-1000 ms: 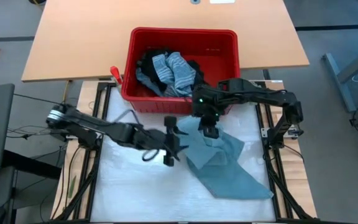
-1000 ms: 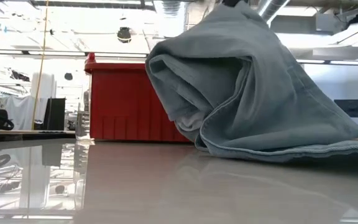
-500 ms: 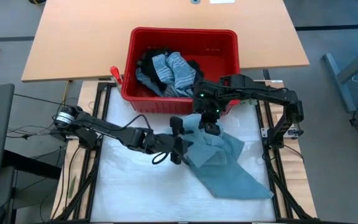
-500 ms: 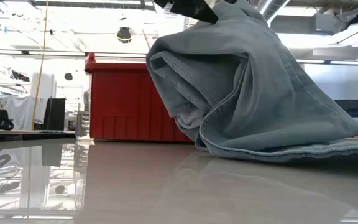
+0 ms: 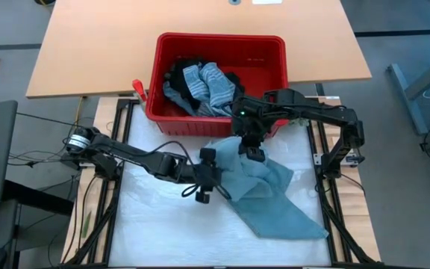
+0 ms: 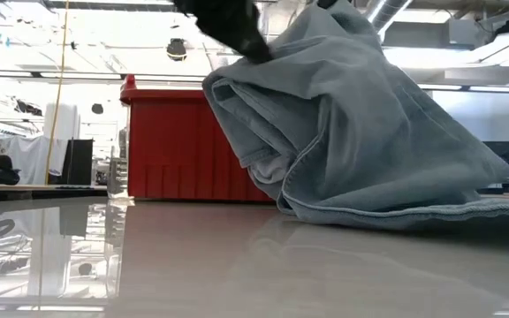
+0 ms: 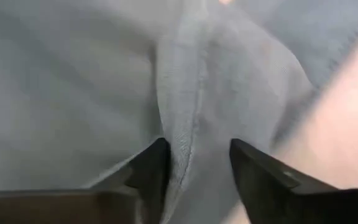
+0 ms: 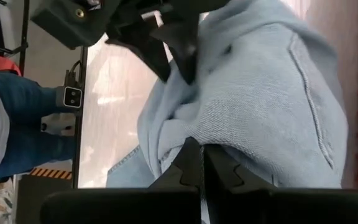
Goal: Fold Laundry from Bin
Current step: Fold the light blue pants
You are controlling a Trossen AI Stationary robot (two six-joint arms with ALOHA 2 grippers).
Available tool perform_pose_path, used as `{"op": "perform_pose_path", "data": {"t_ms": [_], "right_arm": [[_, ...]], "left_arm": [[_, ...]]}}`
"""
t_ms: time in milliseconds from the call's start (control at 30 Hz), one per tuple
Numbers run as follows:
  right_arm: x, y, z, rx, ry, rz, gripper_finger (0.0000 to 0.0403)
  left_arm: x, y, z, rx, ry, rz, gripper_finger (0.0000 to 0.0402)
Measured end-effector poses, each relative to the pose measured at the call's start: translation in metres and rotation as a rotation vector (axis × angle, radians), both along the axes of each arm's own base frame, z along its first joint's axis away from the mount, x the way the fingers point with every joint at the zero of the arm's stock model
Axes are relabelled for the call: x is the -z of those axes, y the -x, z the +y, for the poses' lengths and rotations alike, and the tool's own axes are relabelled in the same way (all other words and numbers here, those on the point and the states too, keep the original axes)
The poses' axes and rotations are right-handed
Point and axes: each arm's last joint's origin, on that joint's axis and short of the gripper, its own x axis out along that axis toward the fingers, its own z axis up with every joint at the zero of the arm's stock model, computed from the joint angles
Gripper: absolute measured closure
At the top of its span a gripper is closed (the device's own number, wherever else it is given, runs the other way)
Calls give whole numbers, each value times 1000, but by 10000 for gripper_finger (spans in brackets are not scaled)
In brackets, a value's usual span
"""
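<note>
The light blue-grey garment [image 5: 263,187] is pinched shut by the right gripper [image 5: 252,153]; a fold (at its nine-o'clock edge) is straddled by the part-open left gripper [image 7: 194,163].

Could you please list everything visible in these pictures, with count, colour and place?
light blue-grey garment: one, blue-grey, spread on the white table cover in front of the bin, its top bunched and lifted.
bin: one, red, at the table's far edge.
striped garment: one, blue-white, inside the bin.
black garments: dark, count unclear, in the bin beside the striped one.
wooden table: one, tan, beyond the bin.
left gripper: one, black, closing around a fold at the garment's edge.
right gripper: one, black, shut on the garment's lifted top.
</note>
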Motion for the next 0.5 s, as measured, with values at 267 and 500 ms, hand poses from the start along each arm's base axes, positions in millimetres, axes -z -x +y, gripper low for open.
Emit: {"op": "perform_pose_path", "data": {"t_ms": [267, 500], "right_arm": [[-1, 3, -19, 15, -21, -20, 379], [-7, 14, -34, 45, -30, -43, 379]], "left_arm": [[-17, 21, -13, -31, 182, 257, 393], [-36, 44, -15, -123, 248, 480, 387]]}}
